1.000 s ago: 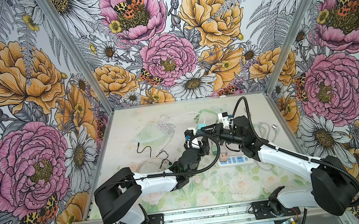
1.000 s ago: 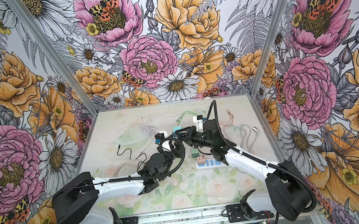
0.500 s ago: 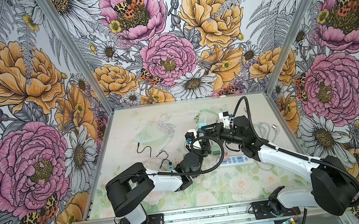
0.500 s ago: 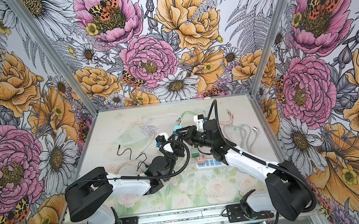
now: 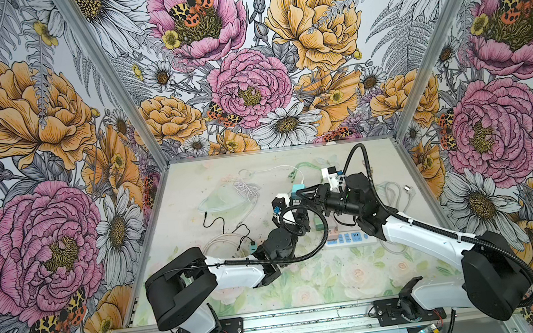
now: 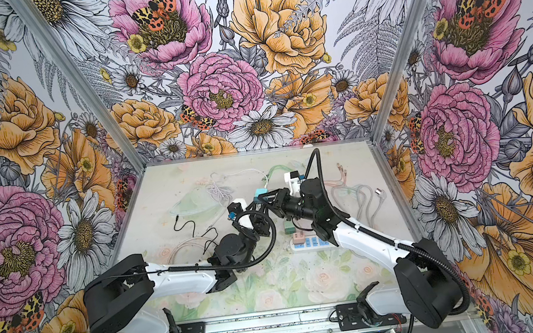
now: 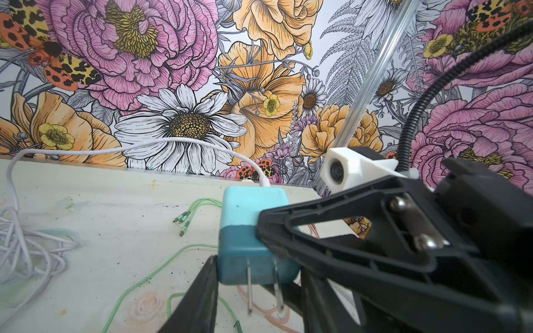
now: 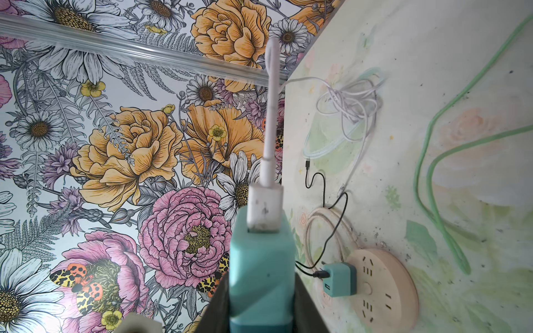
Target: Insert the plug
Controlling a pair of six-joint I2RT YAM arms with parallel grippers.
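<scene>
**A:** Left wrist view first: what fills it?

**B:** The teal plug (image 7: 253, 225), paler on top and darker below. Its two flat prongs (image 7: 249, 288) point down at the table (image 7: 115, 219), and a white cable (image 7: 173, 141) leaves its top.

**A:** Who holds it?

**B:** The right gripper (image 8: 259, 284). In the right wrist view its black fingers press on opposite sides of the plug, so it is clamped on it.

**A:** And the left gripper (image 7: 259, 274)?

**B:** Its jaws stand apart, one on each side of the plug's base. One finger (image 7: 199, 299) reaches up to the lower corner, and the far one is partly hidden behind the right gripper. I cannot tell whether they squeeze the plug.

**A:** Where is the plug in the wider scene?

**B:** In both top views the plug (image 5: 296, 189) hangs in the air over the middle of the table, between the two wrists. It is behind the power strip (image 5: 352, 238) and apart from it. A pink adapter (image 5: 332, 233) sits on that strip, with a green block (image 5: 318, 224) near it.

**A:** Any other outlet?

**B:** A round peach socket (image 8: 383, 288) lies flat on the table, with a small teal charger (image 8: 339, 279) plugged into it.
</scene>
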